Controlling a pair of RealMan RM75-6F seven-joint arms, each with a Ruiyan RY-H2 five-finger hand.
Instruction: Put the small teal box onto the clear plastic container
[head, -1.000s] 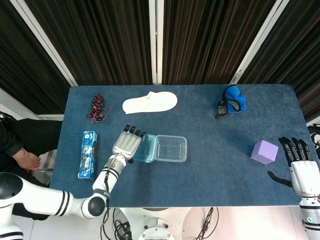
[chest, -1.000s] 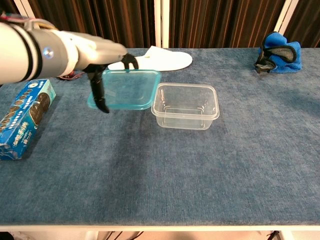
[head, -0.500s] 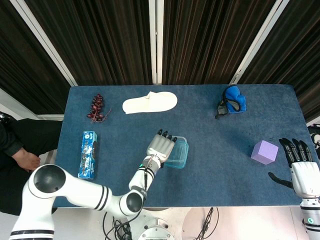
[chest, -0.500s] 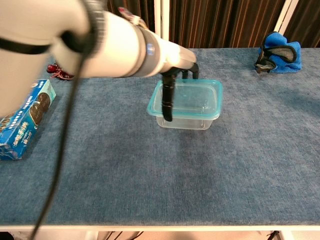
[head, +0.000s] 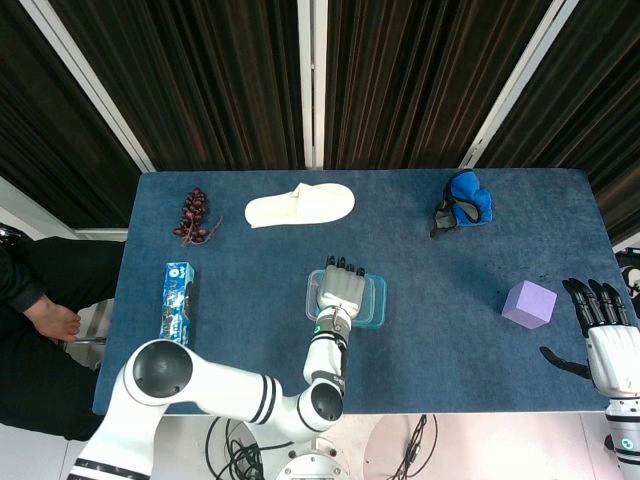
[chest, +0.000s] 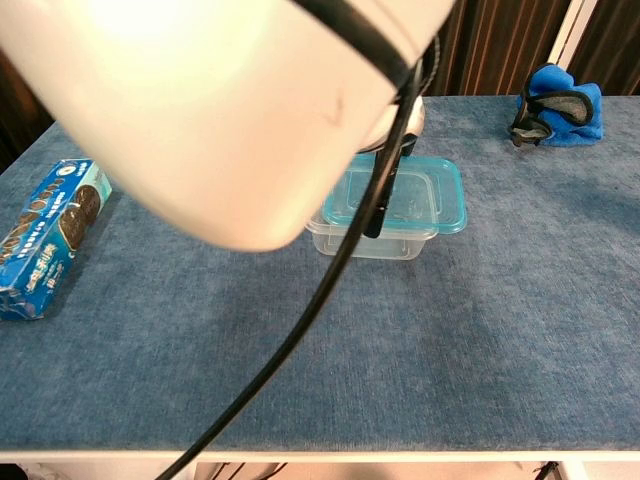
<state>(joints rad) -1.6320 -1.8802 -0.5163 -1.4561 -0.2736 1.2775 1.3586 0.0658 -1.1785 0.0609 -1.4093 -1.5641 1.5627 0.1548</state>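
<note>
The small teal box (chest: 425, 193), shallow and see-through like a lid, lies level on top of the clear plastic container (chest: 365, 243), shifted a little to the right of it. My left hand (head: 345, 289) grips its left part, fingers laid over the top and a dark finger (chest: 378, 203) reaching down past its edge. In the head view the hand hides most of the box, and only its teal rim (head: 378, 301) shows. My left arm fills the upper left of the chest view. My right hand (head: 605, 328) stays open at the table's right edge, holding nothing.
A purple cube (head: 529, 303) sits left of my right hand. A blue snack box (head: 177, 308) lies near the left edge. At the back are a white slipper (head: 300, 205), dark grapes (head: 195, 215) and a blue cloth bundle (head: 465, 200).
My left hand has carried the teal box rightward from beside the clear container to over it, and the box now sits on top. The right hand has not moved.
</note>
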